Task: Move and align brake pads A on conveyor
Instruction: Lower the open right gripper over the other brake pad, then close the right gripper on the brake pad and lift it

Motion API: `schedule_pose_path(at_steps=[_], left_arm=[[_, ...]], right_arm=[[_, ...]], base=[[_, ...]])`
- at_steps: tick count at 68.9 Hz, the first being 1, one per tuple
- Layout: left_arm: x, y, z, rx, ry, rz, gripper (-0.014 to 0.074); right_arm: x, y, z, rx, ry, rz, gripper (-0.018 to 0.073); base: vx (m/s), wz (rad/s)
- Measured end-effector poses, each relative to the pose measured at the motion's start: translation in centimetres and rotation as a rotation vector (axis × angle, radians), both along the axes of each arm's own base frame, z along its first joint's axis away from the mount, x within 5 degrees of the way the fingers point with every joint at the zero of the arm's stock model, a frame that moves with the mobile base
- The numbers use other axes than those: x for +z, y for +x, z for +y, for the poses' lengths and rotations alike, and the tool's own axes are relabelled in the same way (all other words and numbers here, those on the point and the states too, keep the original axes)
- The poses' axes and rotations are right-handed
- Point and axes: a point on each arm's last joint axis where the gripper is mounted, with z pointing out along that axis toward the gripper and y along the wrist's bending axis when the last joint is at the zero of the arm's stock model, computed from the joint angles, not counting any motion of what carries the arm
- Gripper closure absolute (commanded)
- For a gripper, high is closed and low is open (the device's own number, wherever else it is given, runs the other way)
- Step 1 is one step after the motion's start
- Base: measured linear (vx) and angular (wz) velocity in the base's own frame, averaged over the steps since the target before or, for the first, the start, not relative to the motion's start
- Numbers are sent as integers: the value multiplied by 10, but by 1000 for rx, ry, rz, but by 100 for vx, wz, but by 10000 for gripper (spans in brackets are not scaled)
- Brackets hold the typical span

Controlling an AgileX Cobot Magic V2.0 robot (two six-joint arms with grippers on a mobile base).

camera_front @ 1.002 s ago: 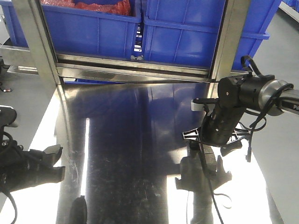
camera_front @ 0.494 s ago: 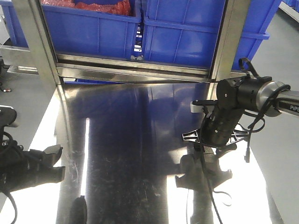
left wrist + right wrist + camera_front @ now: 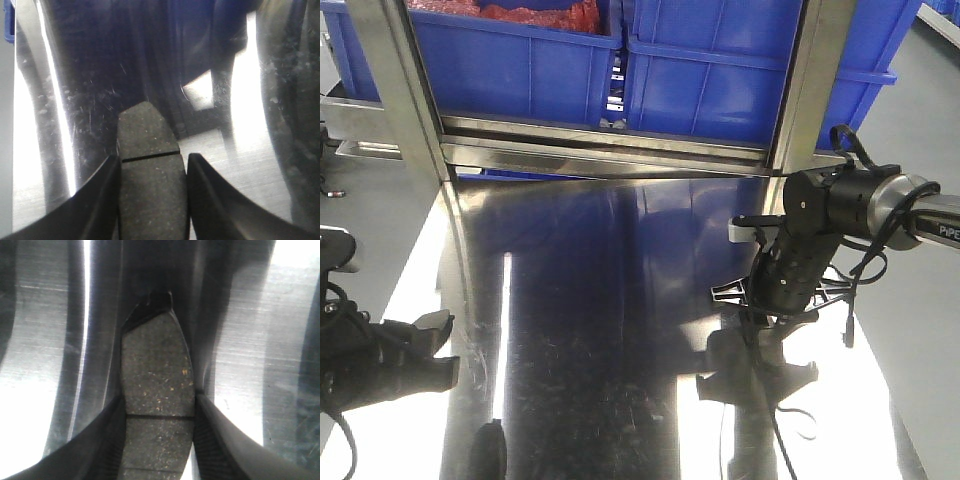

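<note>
Left end effector [image 3: 153,157] is clamped on a brake pad [image 3: 145,130], and the right end effector [image 3: 160,399] grips a second brake pad [image 3: 156,355]. Right arm [image 3: 840,205] tips down at the worktop [image 3: 590,330].

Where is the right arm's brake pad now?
In the front view, the brake pad is pinched in the right gripper, pointing down at the steel table, right of centre before the blue bins.

Front camera sits high, looking forward and down across the shiny steel table [image 3: 600,300] to the blue plastic bins [image 3: 720,70], with the left gripper [image 3: 445,348] low left and the right gripper [image 3: 765,318] at right. Left wrist camera stares along its black fingers, above the steel, a dark-grey grooved brake pad [image 3: 147,135] pinched between them. Right wrist camera does likewise, a speckled grey grooved pad [image 3: 157,360] clamped. All three share the table.
</note>
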Motion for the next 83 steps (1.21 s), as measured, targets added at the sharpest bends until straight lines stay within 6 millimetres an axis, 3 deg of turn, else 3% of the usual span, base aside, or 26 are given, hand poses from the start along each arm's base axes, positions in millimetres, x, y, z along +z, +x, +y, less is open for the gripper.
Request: schedule_pose_path(at_steps=[22,44,83], left_arm=[[0,0,0,0,0,0,524],[0,0,0,0,0,0,524],[0,0,0,0,0,0,524]], right_arm=[[0,0,0,0,0,0,496],[3,0,0,0,2,-6,503],[52,-11,-3,-3,42,-127,503]], base=[[0,0],[0,0],[0,0]])
